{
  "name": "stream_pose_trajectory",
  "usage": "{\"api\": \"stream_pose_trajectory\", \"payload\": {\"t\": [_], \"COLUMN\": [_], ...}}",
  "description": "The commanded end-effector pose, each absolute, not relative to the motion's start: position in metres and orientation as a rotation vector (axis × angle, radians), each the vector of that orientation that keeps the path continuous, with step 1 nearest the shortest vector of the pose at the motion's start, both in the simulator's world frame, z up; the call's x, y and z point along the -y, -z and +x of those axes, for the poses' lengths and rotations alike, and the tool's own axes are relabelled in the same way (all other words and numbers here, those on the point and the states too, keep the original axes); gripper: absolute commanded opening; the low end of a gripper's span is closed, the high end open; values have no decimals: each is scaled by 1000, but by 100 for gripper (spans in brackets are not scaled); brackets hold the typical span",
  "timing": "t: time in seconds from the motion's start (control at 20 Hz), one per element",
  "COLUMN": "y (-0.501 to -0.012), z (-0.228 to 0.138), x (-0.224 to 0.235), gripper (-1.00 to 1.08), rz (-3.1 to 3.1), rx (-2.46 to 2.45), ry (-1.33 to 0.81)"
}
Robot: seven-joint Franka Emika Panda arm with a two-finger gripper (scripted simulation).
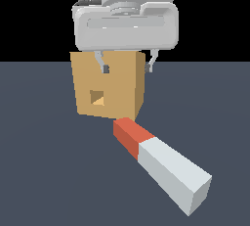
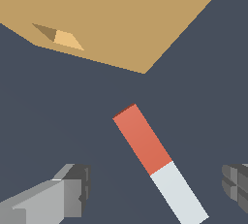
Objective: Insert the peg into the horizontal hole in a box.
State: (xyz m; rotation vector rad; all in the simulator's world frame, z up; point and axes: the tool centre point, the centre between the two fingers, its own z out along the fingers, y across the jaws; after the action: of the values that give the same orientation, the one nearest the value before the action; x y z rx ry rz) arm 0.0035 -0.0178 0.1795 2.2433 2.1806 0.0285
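The peg (image 1: pixel 161 164) lies flat on the dark floor, its red-orange end toward the box and its pale grey-white part (image 2: pixel 179 194) toward the near side. The tan box (image 1: pixel 108 84) stands just behind it, with the square hole (image 1: pixel 97 98) in its front face; the wrist view shows the hole (image 2: pixel 60 36) at a slant. My gripper (image 1: pixel 128 66) hangs open above the floor in front of the box's upper part, holding nothing. In the wrist view its fingertips (image 2: pixel 72 191) flank the peg well apart from it.
A dark grey floor (image 1: pixel 44 171) spreads around the box and peg. Nothing else shows on it.
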Motion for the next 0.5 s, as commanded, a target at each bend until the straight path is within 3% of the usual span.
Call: {"api": "stream_pose_trajectory", "payload": {"t": [0.0,0.45], "y": [-179,-172], "z": [3,6], "x": [18,26], "gripper": [100,100], "rz": [2243,2200], "rx": [-2181,-2225], "ry": [-29,-27]}}
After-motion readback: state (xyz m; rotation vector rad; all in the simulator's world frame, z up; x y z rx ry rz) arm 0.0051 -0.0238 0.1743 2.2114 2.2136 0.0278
